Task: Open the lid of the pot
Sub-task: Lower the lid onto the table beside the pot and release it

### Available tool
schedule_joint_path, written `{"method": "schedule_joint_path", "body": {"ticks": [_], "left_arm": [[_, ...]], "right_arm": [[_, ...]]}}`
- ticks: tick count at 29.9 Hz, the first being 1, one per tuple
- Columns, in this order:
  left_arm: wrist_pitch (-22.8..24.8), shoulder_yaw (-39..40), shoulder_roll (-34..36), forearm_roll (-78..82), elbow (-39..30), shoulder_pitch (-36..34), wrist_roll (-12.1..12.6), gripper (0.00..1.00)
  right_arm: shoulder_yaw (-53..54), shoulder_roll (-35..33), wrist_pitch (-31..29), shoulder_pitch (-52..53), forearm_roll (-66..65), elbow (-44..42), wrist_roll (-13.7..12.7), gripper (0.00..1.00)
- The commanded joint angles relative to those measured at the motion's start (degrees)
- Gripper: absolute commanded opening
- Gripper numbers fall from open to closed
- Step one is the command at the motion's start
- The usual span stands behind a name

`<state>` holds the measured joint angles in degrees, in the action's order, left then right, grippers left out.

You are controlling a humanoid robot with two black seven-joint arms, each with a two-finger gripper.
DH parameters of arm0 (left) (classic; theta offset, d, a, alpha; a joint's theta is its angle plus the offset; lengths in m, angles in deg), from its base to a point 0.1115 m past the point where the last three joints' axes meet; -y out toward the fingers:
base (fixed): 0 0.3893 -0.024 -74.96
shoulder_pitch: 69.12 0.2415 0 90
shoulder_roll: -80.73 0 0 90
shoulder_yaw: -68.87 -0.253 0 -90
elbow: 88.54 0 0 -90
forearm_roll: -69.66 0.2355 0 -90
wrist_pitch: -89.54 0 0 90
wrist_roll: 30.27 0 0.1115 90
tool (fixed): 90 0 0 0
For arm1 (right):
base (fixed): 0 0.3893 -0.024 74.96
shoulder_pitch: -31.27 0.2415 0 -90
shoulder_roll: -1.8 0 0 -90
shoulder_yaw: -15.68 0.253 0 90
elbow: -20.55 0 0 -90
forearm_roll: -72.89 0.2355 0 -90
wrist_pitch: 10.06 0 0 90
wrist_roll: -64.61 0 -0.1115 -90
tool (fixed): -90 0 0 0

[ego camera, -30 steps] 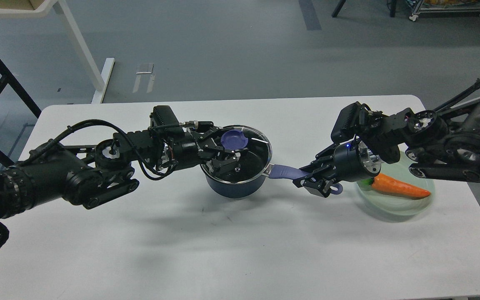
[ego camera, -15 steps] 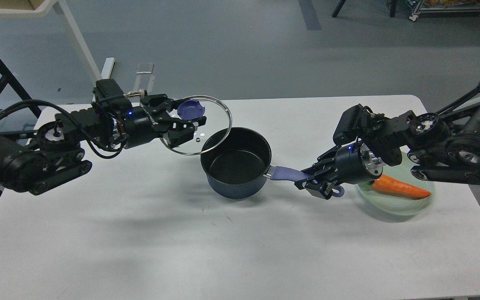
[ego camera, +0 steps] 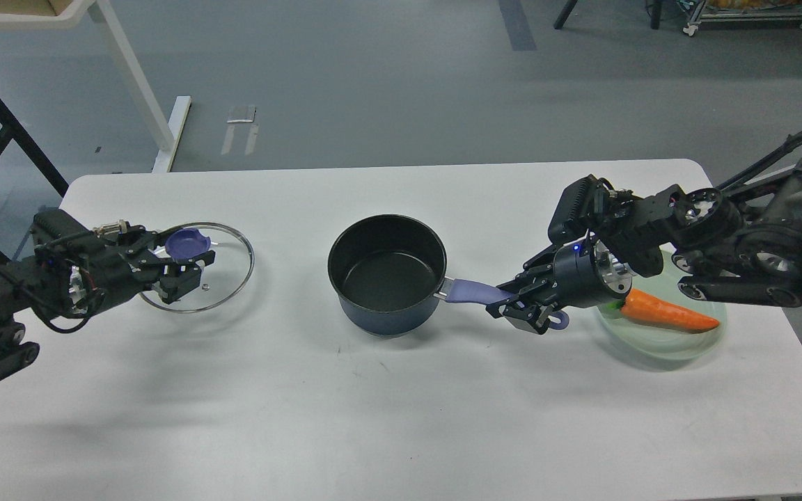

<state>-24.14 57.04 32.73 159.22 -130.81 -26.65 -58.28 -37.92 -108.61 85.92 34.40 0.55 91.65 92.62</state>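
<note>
The dark navy pot (ego camera: 387, 282) stands uncovered in the middle of the white table, its black inside showing. Its lavender handle (ego camera: 467, 292) points right. My right gripper (ego camera: 521, 306) is shut on the far part of that handle. The clear glass lid (ego camera: 230, 268) with its metal rim is at the table's left, well away from the pot. My left gripper (ego camera: 189, 259) is shut on the lid's lavender knob (ego camera: 189, 242) and holds the lid low over the table, slightly tilted.
A pale green plate (ego camera: 679, 344) with an orange carrot (ego camera: 665, 313) sits at the right, partly under my right wrist. The white table (ego camera: 373, 403) has its far edge behind the pot. A table leg and black frame stand on the floor at the far left.
My left gripper lifted the lid off the pot and carried it left and down towards the table. The pot shifted slightly left. My right gripper kept its hold on the handle.
</note>
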Motion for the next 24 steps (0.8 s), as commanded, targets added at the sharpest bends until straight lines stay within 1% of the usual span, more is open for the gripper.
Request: {"method": "schedule_joint_path", "body": {"ticks": [1,5,7,12,18,21,24], "left_arm": [[-0.4,-0.1,-2.3,-1.0,6.0,2.0,0.0,0.41],[-0.4,-0.1,-5.7,-1.1,12.5,2.0,0.0,0.42],[-0.4,-0.1,-6.7,-1.1,13.8,2.0,0.0,0.42],[-0.3,-0.1,-7.0,-1.1,14.0,2.1,0.0,0.45],[-0.3,-0.1,-7.2,-1.2,14.0,2.1,0.0,0.46],[-0.1,-0.1,-7.7,-2.1,14.0,2.1,0.0,0.54],[-0.1,-0.1,-8.0,-2.4,13.9,2.3,0.0,0.56]], "right_arm": [[0.0,0.0,0.0,-0.1,0.0,0.0,0.0,0.25],[0.0,0.4,0.0,-0.1,0.0,0.0,0.0,0.25],[0.0,0.5,0.0,-0.1,0.0,0.0,0.0,0.25],[0.0,0.5,0.0,-0.1,0.0,0.0,0.0,0.25],[0.0,0.4,0.0,-0.1,0.0,0.0,0.0,0.25],[0.0,0.4,0.0,-0.1,0.1,0.0,0.0,0.28],[0.1,0.4,0.0,-0.1,0.2,0.0,0.0,0.29]]}}
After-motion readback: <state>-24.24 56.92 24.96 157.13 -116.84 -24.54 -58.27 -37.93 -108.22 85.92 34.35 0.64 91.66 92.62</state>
